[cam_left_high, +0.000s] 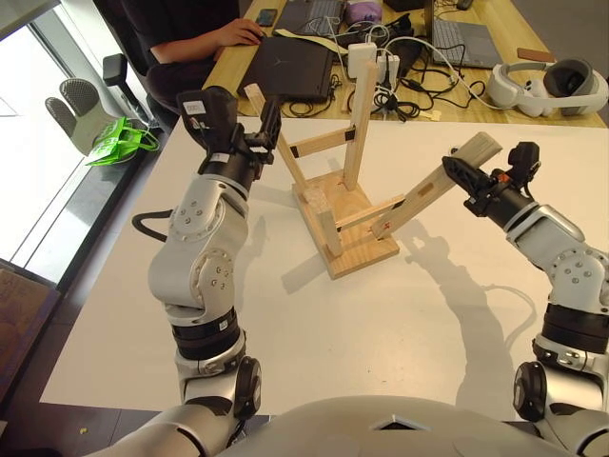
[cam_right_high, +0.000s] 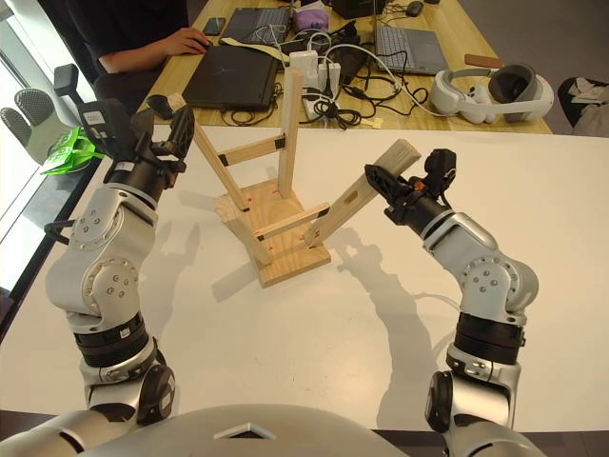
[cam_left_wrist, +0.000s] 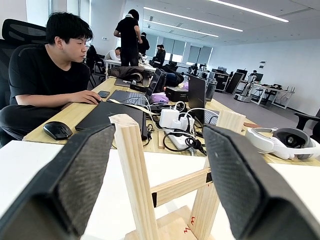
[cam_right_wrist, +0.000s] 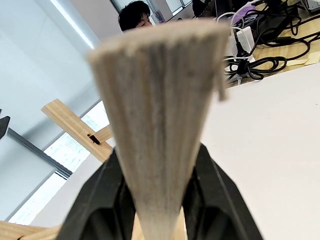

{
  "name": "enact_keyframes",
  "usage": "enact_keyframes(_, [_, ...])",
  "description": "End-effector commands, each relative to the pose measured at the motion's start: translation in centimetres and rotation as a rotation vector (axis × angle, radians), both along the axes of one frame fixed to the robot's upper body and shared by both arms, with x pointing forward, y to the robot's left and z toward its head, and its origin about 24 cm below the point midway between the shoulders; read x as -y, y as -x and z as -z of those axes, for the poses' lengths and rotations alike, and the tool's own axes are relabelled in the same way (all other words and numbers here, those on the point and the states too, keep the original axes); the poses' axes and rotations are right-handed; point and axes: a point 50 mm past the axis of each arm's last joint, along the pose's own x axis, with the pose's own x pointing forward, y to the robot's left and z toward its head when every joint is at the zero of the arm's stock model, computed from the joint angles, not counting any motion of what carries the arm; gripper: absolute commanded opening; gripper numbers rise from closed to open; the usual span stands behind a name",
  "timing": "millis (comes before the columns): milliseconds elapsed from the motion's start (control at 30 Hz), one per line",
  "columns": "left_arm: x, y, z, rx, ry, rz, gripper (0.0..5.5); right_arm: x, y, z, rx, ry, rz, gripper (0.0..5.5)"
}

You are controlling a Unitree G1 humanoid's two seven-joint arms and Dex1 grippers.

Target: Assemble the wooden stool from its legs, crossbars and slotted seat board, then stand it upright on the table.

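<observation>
Wooden stool [cam_left_high: 366, 255], inverted near the middle of the white table [cam_left_high: 381, 362], its slotted seat board lying flat with the legs pointing up. Two legs are joined by a crossbar [cam_left_high: 324, 143]; the outer leg [cam_left_high: 419, 195] on the robot's right leans steeply away from the others. The right gripper [cam_left_high: 468, 176] pinches this leaning leg near its free end. The left gripper [cam_left_high: 252, 119] is spread, its fingertips short of the top of the rear-left leg [cam_left_high: 281, 143], not touching it. The step in hand appears to be seating the leaning leg (assembly is seemingly far along, the stool not yet upright). The next move likely calls for the left gripper to steady the frame while the right swings its leg upright.
</observation>
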Motion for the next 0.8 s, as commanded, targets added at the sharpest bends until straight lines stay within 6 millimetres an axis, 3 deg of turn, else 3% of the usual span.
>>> enact_keyframes(33, [0.3, 0.1, -0.1, -0.010, -0.016, 0.008, 3.21, -1.4, 0.4, -0.1, 0.053, 0.102, -0.095, 0.99])
enact_keyframes(400, [0.3, 4.1, 2.6, -0.159, 0.039, -0.108, 3.21, -2.9, 2.0, 1.1, 0.061, 0.214, -0.163, 0.99])
enact_keyframes(800, [1.3, 5.4, 2.8, -0.144, 0.104, -0.168, 3.21, -5.1, 0.2, 2.3, -0.009, 0.363, -0.235, 0.99])
